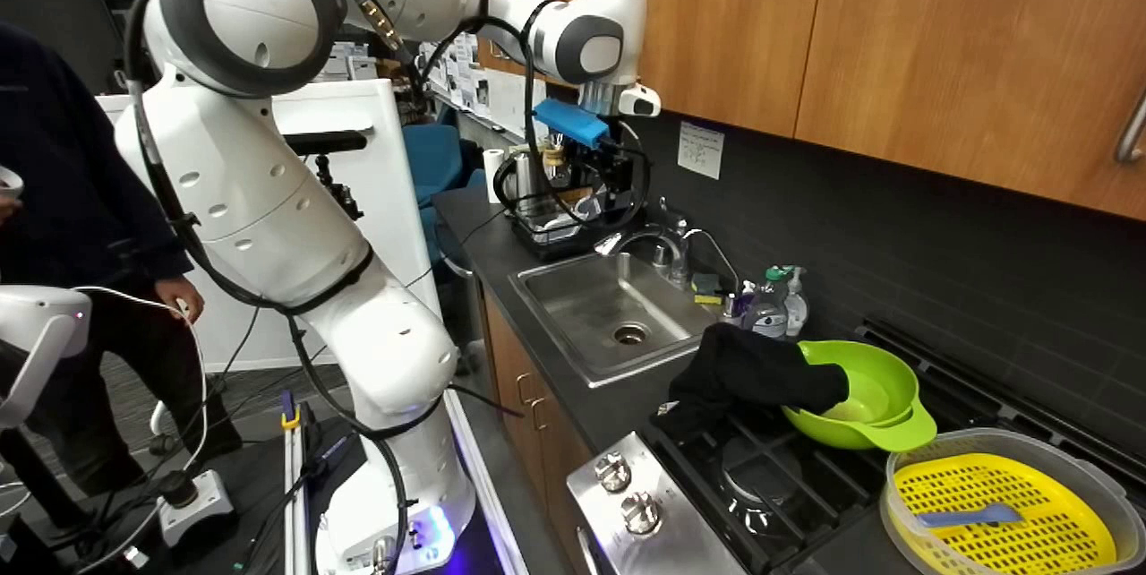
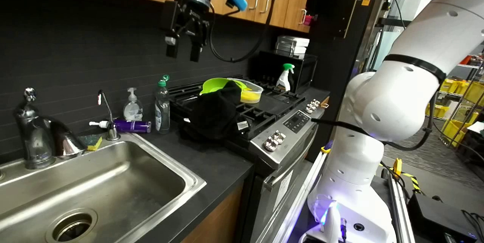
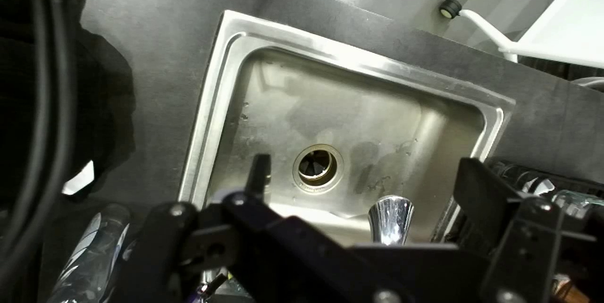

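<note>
A black two-fingered gripper [image 2: 183, 52] is suspended, fingers pointing down, above the faucet end of a stainless-steel sink [image 3: 283, 100]. The fingers [image 3: 476, 185] are spread wide apart; nothing is held between them and nothing is touched.

The nearest thing is judged to be a chrome faucet [image 2: 39, 140], mounted on the sink's back rim. In an exterior view it is found well below the gripper, at eight o'clock. In the wrist view its flared spout [image 3: 390, 218] is framed between the fingers, at four o'clock from the drain [image 3: 318, 169].

The faucet can be expected to be stiff, hard and firmly anchored, sturdy rather than fragile, and not to be lifted. Its polished surface would probably be slippery, more so when wet. A hold would best be taken across the narrower neck behind the flare, with one pad on each side; whether the spout swivels cannot be told.

In that same exterior view, a dish-soap bottle with a green cap [image 2: 162, 106] is placed at seven o'clock from the gripper, and a black cloth [image 2: 211, 118], apparently soft and limp, is heaped at five o'clock beside the gas stove's knobs [image 2: 274, 140].
</note>
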